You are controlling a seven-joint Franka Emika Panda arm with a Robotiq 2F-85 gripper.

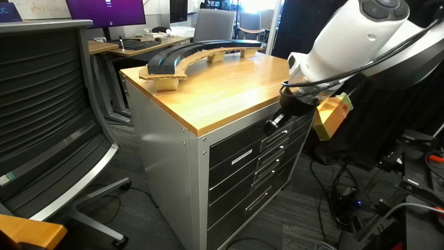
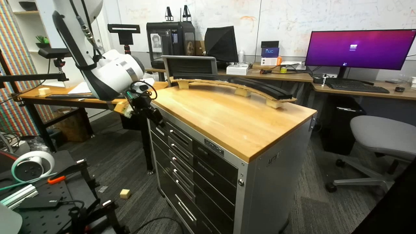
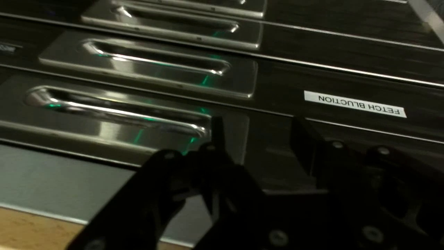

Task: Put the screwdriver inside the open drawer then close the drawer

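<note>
The drawer point(image 1: 227, 144) is the topmost in the grey cabinet with the light wooden top. Its dark front looks shut and flush in both exterior views point(image 2: 216, 159). Its long metal handle point(image 3: 118, 111) shows in the wrist view. My gripper point(image 1: 272, 127) points down in front of this drawer, by one end of the handle; it also shows in an exterior view point(image 2: 161, 123). In the wrist view the fingers point(image 3: 257, 135) stand apart with nothing visible between them. I cannot tell whether a finger touches the drawer front. The screwdriver is out of view or hidden.
A curved black piece point(image 1: 208, 47) on cardboard and foam blocks stands along the far edge of the wooden top point(image 2: 227, 120). Lower drawers with handles point(image 3: 156, 62) lie below; one bears a white label point(image 3: 354, 104). An office chair point(image 1: 45, 104) stands beside the cabinet.
</note>
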